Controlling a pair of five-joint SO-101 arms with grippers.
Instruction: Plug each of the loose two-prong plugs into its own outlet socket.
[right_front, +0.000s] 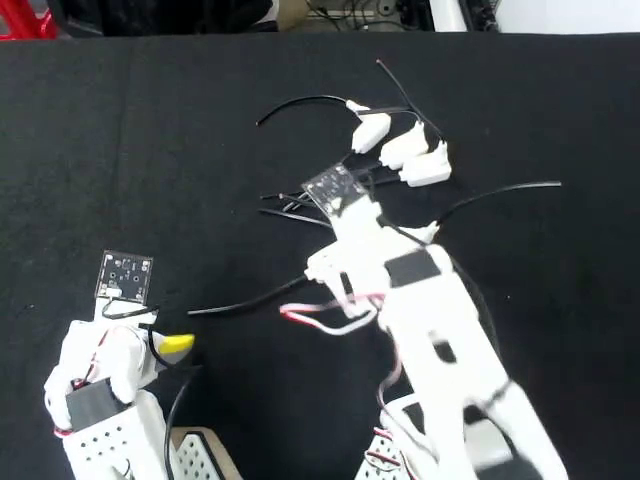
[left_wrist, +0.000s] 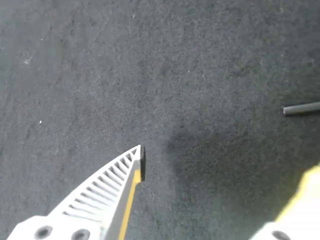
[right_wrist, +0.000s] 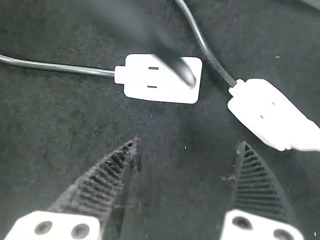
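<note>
Fingers (right_wrist: 107, 185) of the right gripper (right_wrist: 187, 160) are seen spread wide apart, with nothing pinched. Two are counted, each a tapered wedge of ribbed plastic on a white base. Just beyond one fingertip an outlet socket (right_wrist: 160, 79) is laid flat. It is a smooth, rounded white block with two narrow slots, and a thin grey cable (right_wrist: 55, 65) is led away from its end. Beyond the other fingertip, and nearer to it, a second white block (right_wrist: 270, 116) is laid at a slant. It is smooth and longer, with a dark cord (right_wrist: 212, 60) joined to its end. Under the fingers the table (right_wrist: 50, 125) is covered in black, felt-like cloth. In the high view three white moulded pieces are counted in a cluster (right_front: 403, 148) ahead of that arm, with thin black cables fanned around them.

Fingers of the left gripper (left_wrist: 220, 192) are likewise spread, with nothing held: one white ribbed wedge (left_wrist: 112, 187) edged with a yellow strip, and one yellow tip (left_wrist: 305, 192). Beyond the yellow tip, well apart, one dark cable end (left_wrist: 302, 108) is seen on the cloth.
</note>
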